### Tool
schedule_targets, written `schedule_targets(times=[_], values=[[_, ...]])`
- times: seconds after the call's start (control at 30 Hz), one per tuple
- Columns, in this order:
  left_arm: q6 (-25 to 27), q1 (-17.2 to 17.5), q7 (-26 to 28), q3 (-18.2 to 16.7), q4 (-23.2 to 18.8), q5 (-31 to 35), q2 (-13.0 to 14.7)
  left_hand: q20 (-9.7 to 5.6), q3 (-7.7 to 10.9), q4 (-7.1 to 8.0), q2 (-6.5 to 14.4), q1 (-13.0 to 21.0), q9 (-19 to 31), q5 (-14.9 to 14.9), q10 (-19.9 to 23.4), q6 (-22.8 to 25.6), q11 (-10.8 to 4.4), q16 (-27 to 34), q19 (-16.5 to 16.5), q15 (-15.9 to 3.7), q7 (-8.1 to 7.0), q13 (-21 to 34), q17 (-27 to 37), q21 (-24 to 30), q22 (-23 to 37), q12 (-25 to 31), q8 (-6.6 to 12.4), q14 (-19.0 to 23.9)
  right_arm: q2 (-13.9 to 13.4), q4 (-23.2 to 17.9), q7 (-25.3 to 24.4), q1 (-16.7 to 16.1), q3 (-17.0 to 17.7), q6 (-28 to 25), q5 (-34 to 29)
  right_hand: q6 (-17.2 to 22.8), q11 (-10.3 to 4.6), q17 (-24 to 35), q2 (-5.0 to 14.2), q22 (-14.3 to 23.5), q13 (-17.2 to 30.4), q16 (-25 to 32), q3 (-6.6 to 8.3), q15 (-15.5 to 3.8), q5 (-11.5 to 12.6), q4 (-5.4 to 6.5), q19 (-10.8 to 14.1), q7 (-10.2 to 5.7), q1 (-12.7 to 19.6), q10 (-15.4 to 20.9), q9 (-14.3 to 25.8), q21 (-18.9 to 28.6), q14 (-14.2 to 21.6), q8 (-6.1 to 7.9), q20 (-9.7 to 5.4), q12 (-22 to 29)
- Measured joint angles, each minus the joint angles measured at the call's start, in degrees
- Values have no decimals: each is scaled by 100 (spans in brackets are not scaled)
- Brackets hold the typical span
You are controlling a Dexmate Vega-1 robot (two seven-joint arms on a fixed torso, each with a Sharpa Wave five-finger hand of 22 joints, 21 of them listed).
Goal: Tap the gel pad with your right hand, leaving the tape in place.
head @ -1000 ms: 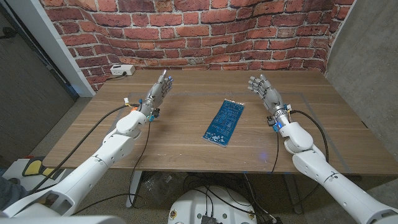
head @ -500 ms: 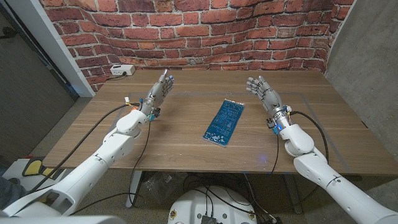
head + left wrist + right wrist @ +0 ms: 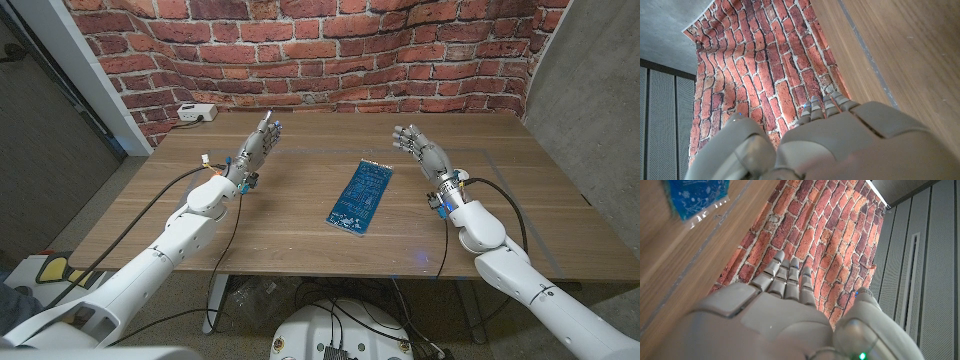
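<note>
— Where is the gel pad point(image 3: 361, 195) lying right now?

— It is lying flat near the middle of the wooden table point(image 3: 300, 235), a blue patterned pouch with a clear edge, set at a slant between the two arms. Nothing is touching it. I am seeing grey tape on the table, running along it in lines.

— And the right hand point(image 3: 420, 148)?

— It is hovering to the right of the pad and a bit farther back, well apart from it, empty. Its fingers are reaching up toward the brick wall point(image 3: 330, 50), side by side and slightly parted, and they are gripping nothing. Through the wrist camera a corner of the pad is showing off to one side, which fits: the hand is not over it.

— The left hand point(image 3: 255, 152)?

— It is standing on the other side of the table, on its edge, fingers straight and close together, holding nothing. It looks to be waiting.

— So how far along are they?

— I am judging the tap as not yet done. The approach is what remains: the right hand needs to swing inward over the pad, come down, touch it lightly and lift off again. There is a white socket box point(image 3: 197, 113) sitting at the far left edge, well out of the way.
</note>
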Motion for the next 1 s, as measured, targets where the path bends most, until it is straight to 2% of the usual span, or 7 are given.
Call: schedule_targets(times=[0.5,0.63,1.0], values=[[46,63,76,2,-193,57,70,-20,-22,20,0,0,0,0,-31,1,-32,0,-20,0,0,0,-1,-22,0,-39,-22,-42,-42,-72,-331,-33,-23,123,-725,-21,0,0,-23,0,0,0,-16,0,-4,-16,0,-21,-23,0,-16,-25,0,0,0,0],[59,88,110,1,-246,75,77,-20,-54,6,-2,-2,0,0,-30,1,-32,0,-20,-20,0,0,-1,-22,0,-39,-22,-61,-48,-66,-355,-33,-44,162,-820,22,-43,-23,-23,0,0,0,-17,-21,23,-17,57,-166,-23,-43,-16,-46,22,0,26,0],[90,147,170,-16,-339,87,106,-20,-61,13,-12,-12,0,0,-30,1,-32,0,-19,-20,-1,-1,-1,-22,1,-39,-22,-61,-105,-130,-472,-63,-69,217,-1173,11,-61,-28,-23,1,0,0,-48,-51,23,-48,83,-215,-23,-61,-15,-46,51,0,2,0]])
